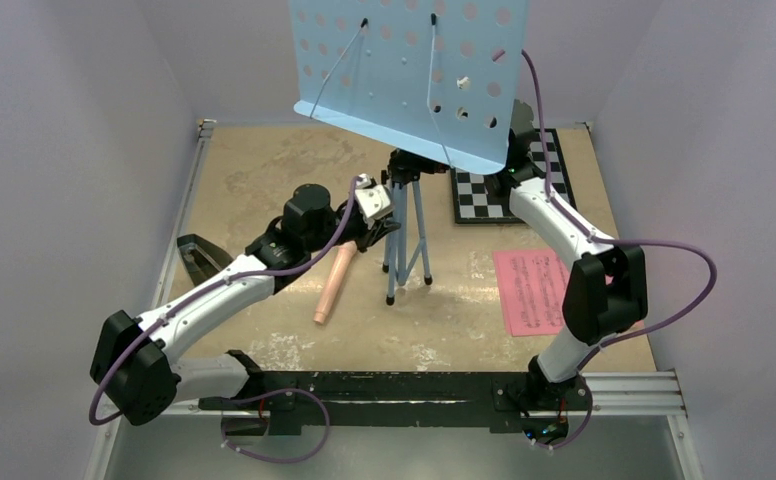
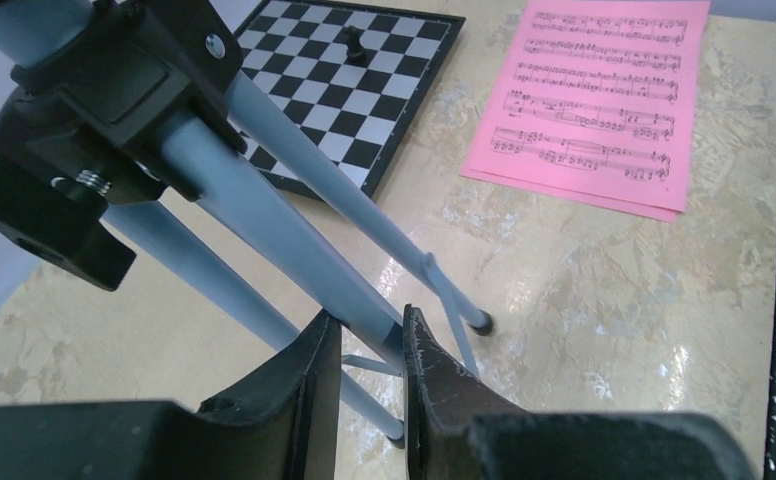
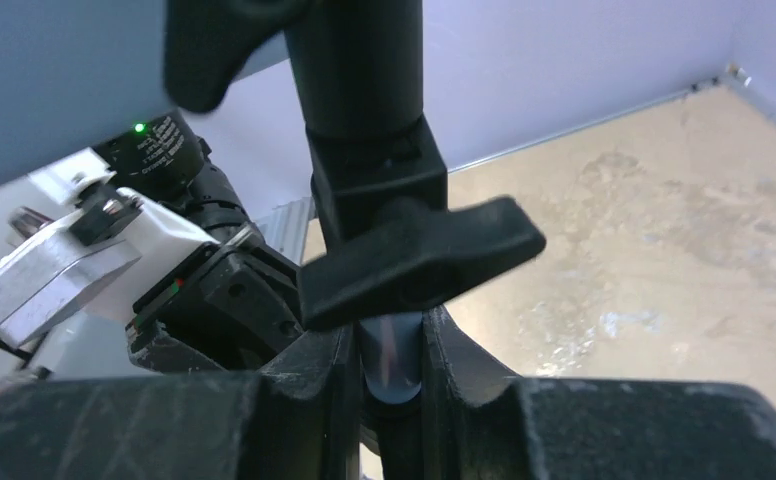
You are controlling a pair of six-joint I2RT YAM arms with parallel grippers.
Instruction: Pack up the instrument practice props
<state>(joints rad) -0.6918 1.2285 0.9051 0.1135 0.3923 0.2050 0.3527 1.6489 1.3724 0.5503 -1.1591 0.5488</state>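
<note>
The light-blue perforated music stand [image 1: 409,70] stands upright on its tripod [image 1: 409,240] at the table's middle. My left gripper [image 1: 382,228] is shut on one tripod leg [image 2: 294,240], with the leg between its fingertips [image 2: 372,330]. My right gripper [image 3: 392,350] is shut on the stand's pole just below a black clamp knob [image 3: 424,255]; the stand's desk hides it in the top view. The peach-pink recorder [image 1: 332,285] lies left of the tripod. The pink sheet-music pages [image 1: 531,290] lie at the right, also in the left wrist view [image 2: 594,100]. The black metronome [image 1: 197,258] sits at the left edge.
A black-and-white chessboard [image 1: 509,190] lies at the back right, partly under the right arm; the left wrist view shows it [image 2: 344,80] with one black piece [image 2: 356,45] on it. White walls close in the table on three sides. A black rail [image 1: 404,390] runs along the near edge.
</note>
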